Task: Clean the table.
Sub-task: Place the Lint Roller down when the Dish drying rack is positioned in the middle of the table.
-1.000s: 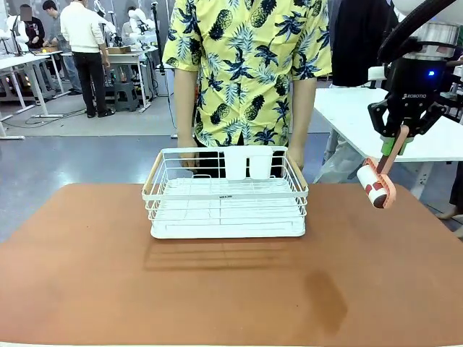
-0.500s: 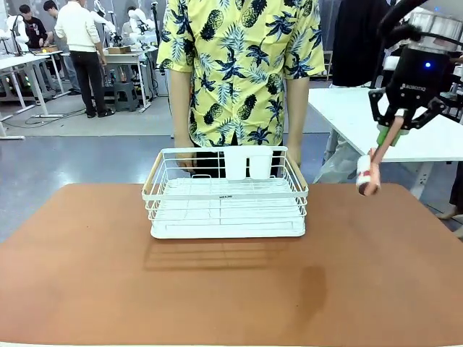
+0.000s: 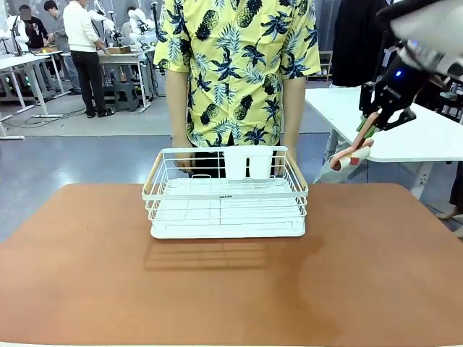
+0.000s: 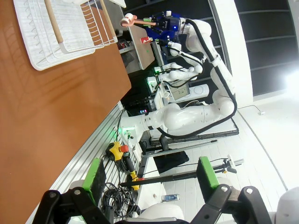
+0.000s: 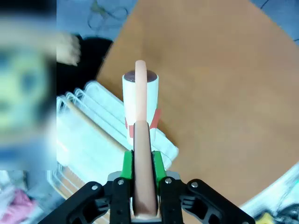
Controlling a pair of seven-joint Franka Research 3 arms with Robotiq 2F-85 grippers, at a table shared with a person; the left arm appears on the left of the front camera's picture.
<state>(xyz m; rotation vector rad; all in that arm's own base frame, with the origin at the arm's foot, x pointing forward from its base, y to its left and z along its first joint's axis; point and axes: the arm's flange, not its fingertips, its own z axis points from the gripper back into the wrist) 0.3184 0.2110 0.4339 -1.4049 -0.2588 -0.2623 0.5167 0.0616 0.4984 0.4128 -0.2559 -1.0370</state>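
**A:** What is on the table [image 3: 87, 275]?

**B:** A wide reddish-brown table fills the lower part of the front view. A white wire dish rack [image 3: 226, 194] sits on it toward the far side, near the middle. A person in a yellow patterned shirt stands right behind the rack, hands [image 3: 294, 157] down by its far corners, probably to steady or lift it.

**A:** And the robot?

**B:** The right gripper [image 3: 375, 120] is up in the air, above and beyond the table's far right edge. Its jaws are clamped on the pinkish handle of a lint roller [image 3: 351, 153], whose white roll hangs down and away from the fingers. In the right wrist view the handle runs straight up between the green pads [image 5: 126, 164], so the roll points ahead of the gripper.

**A:** Why held that way?

**B:** Likely so the roll can be pressed flat and rolled across the tabletop. It is well clear of the surface now.

**A:** The other arm?

**B:** The left gripper [image 4: 152, 179] hovers off the table's near side, green pads spread wide apart, nothing between them.
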